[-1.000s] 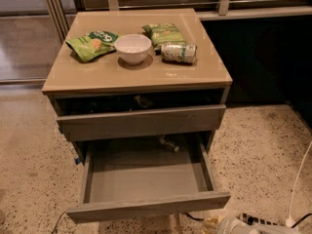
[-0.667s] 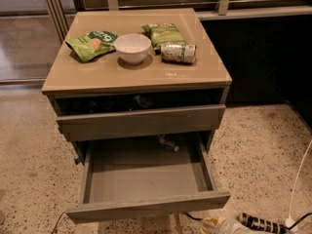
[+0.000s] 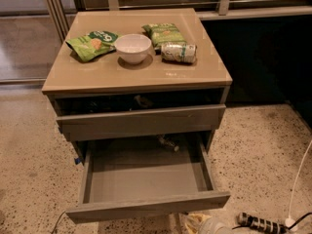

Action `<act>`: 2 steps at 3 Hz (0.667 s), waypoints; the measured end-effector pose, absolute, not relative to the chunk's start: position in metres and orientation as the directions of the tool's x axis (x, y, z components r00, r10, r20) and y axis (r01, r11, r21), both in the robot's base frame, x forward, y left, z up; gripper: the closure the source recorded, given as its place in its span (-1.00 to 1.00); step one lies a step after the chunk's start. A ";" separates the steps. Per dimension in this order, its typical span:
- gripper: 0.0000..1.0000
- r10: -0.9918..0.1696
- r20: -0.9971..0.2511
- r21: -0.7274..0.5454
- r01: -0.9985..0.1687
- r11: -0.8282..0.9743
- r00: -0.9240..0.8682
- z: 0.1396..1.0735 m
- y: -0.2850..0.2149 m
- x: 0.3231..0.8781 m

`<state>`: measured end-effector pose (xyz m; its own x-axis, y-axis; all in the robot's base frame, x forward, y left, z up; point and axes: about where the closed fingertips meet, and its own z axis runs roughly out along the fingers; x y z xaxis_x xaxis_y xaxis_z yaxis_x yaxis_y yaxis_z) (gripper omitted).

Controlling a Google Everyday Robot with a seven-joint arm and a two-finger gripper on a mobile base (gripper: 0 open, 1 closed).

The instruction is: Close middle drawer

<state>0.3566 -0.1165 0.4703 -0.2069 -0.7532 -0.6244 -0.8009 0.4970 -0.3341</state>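
Observation:
The middle drawer is pulled far out of the cabinet. Its grey box interior has a small shiny thing at the back, and its plain flat front faces me near the bottom of the view. Above it, the uppermost drawer front stands slightly out, with a dark gap over it. The lowest drawer is hidden beneath the open one. My gripper shows only as a pale rounded part at the bottom edge, just below the right half of the middle drawer's front.
On the cabinet top lie two green snack bags, a white bowl and a can on its side. A power strip and a white cable lie on the speckled floor at the right.
The pale gripper part at the bottom edge has shifted left, closer under the middle drawer's front. The drawers and the tabletop things have not moved.

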 end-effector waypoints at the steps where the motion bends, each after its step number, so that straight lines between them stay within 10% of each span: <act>1: 1.00 -0.752 -0.629 -0.335 -0.803 0.492 -0.199 0.454 -0.100 0.361; 2: 1.00 -0.752 -0.630 -0.334 -0.807 0.487 -0.193 0.437 -0.087 0.363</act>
